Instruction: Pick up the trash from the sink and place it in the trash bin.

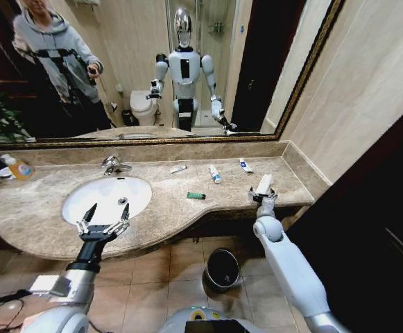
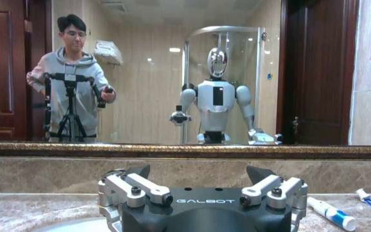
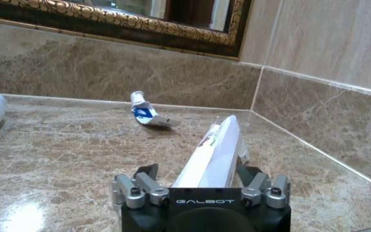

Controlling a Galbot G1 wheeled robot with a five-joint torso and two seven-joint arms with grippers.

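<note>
White-tubed trash counted on the marble counter (image 1: 187,182): three tubes (image 1: 215,173) lying loose behind one green packet (image 1: 195,195). Spotted one flat white bar (image 3: 214,157), sitting between the open right gripper (image 1: 263,195) fingers at the counter's right end, just above the stone. Hovered wide open over the oval sink's (image 1: 135,189) front rim: the left gripper (image 1: 104,220). Saw nothing but a drain in that basin. Stood on the floor tiles below the counter edge: one round black trash bin (image 1: 222,268), contents impossible to tell.
</note>
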